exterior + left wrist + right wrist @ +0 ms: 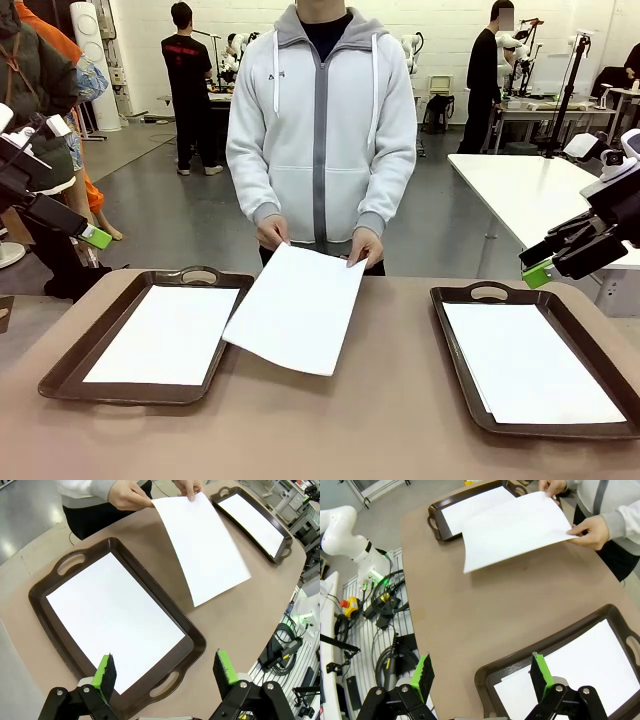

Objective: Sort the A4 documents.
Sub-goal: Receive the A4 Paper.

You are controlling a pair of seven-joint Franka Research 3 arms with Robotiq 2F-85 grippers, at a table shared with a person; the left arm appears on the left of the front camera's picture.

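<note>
From my station I find both pincers idle and spread wide: the left pincer [165,672] hangs above the near handle of the left tray [70,365], the right pincer [482,675] above the near left corner of the right tray [460,400], and neither touches anything. The A4 documents stand in three places. One sheet [172,334] lies flat inside the left tray, one or more sheets [530,362] lie in the right tray, and a further sheet [297,306] is held out over the middle of the desk [330,430] by the person's hands [272,233], which pinch its far edge at both corners. That sheet slopes down toward my side, its near edge close to or resting on the desk and one side just clear of the rim of the left tray. I judge the paper light, thin and limp: it will sag and curl when lifted by one edge, slip readily between smooth pads, and crease if squeezed hard or dragged. A sheet lying flat in a tray offers no edge to get under, so I consider the offered sheet the practical one to take, at its free near edge or a near corner, with one finger above and one below, well apart from the person's fingers.
</note>
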